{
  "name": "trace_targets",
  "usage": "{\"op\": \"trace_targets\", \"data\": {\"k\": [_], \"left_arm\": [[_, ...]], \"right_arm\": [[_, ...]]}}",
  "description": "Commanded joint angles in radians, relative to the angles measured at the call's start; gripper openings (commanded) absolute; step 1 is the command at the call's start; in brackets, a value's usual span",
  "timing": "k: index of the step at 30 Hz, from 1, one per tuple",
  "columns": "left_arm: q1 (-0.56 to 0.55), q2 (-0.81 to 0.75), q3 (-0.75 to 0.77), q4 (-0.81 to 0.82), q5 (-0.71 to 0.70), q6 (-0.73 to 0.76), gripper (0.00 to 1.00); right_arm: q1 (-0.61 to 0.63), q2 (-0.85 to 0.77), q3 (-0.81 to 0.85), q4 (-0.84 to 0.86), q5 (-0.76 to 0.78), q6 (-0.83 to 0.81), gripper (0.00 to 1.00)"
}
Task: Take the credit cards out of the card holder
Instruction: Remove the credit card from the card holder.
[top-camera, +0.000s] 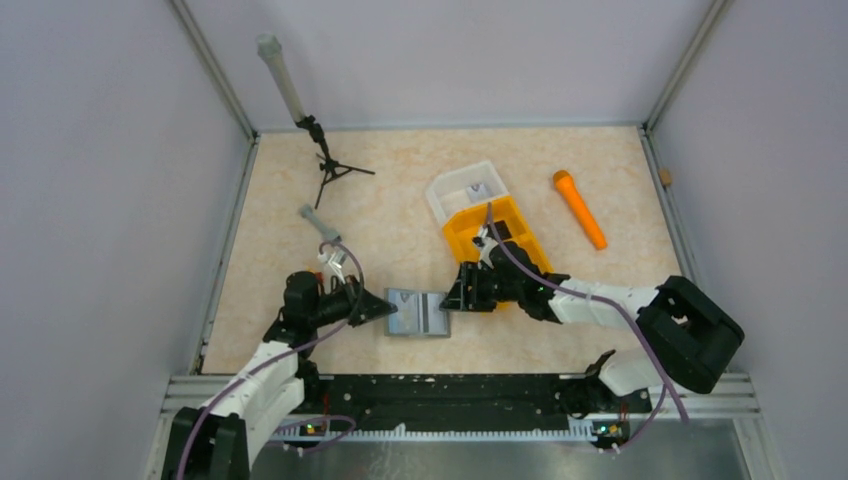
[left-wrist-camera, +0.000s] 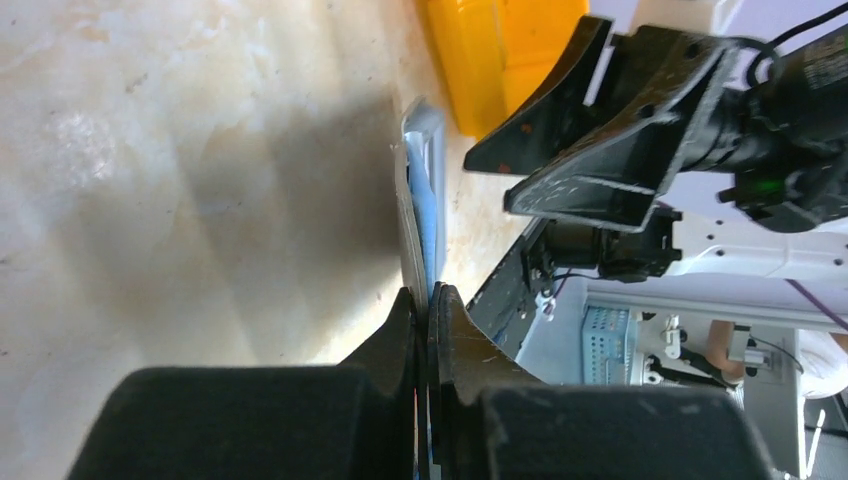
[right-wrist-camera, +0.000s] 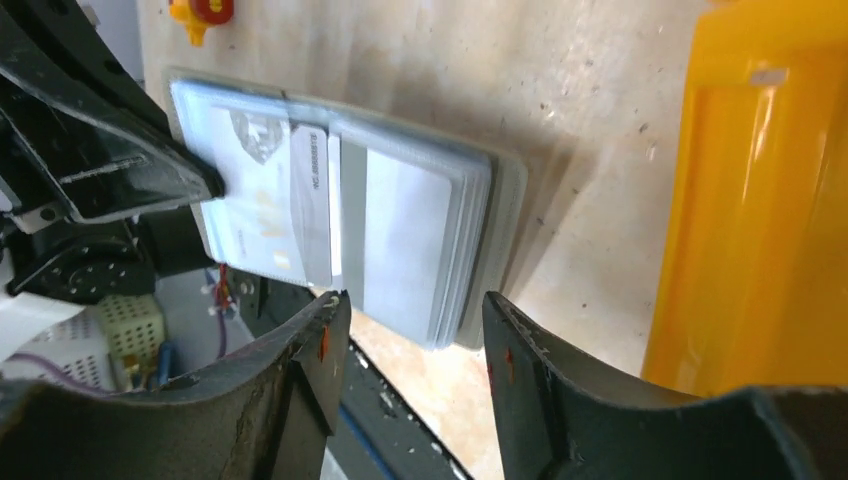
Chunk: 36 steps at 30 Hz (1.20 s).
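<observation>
The grey card holder (top-camera: 418, 313) is held open above the table between my two grippers. In the right wrist view its two panels (right-wrist-camera: 500, 220) show clear sleeves with pale grey-blue credit cards (right-wrist-camera: 262, 195) inside. My left gripper (top-camera: 390, 308) is shut on the holder's left edge. In the left wrist view its jaws (left-wrist-camera: 428, 298) pinch the holder's thin edge (left-wrist-camera: 413, 215), with a blue card edge (left-wrist-camera: 428, 215) showing. My right gripper (top-camera: 453, 297) is open and empty, just above the holder's right edge, jaws (right-wrist-camera: 415, 320) apart.
An orange two-compartment bin (top-camera: 497, 235) stands right behind the right gripper, with a clear plastic tray (top-camera: 463, 190) at its far end. An orange toy microphone (top-camera: 580, 208) lies at the back right. A small tripod (top-camera: 330, 168) and a grey rod (top-camera: 311, 216) are at the back left.
</observation>
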Motion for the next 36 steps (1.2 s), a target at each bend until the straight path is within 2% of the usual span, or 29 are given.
{"op": "trace_targets", "data": {"k": [1,5,9,17,24,36], "left_arm": [[0.005,0.033,-0.018,0.006,0.021,0.076,0.0],[0.005,0.055,-0.01,-0.007,0.032,0.103,0.0],[0.005,0.032,-0.028,0.112,0.066,-0.016,0.0],[0.005,-0.101,0.025,0.127,0.031,-0.199,0.0],[0.006,-0.136,0.001,0.3,0.008,-0.381,0.0],[0.005,-0.125,-0.036,0.537,0.003,-0.554,0.0]], "right_arm": [[0.033,-0.028,0.09,-0.1,0.135,-0.09,0.55],[0.064,-0.036,0.125,-0.109,0.138,-0.099,0.55],[0.082,-0.005,0.13,-0.015,0.06,-0.048,0.55],[0.085,-0.009,0.096,0.177,-0.045,0.072,0.55],[0.072,-0.04,0.076,0.262,-0.102,0.16,0.54],[0.037,-0.002,0.02,0.445,-0.19,0.272,0.53]]}}
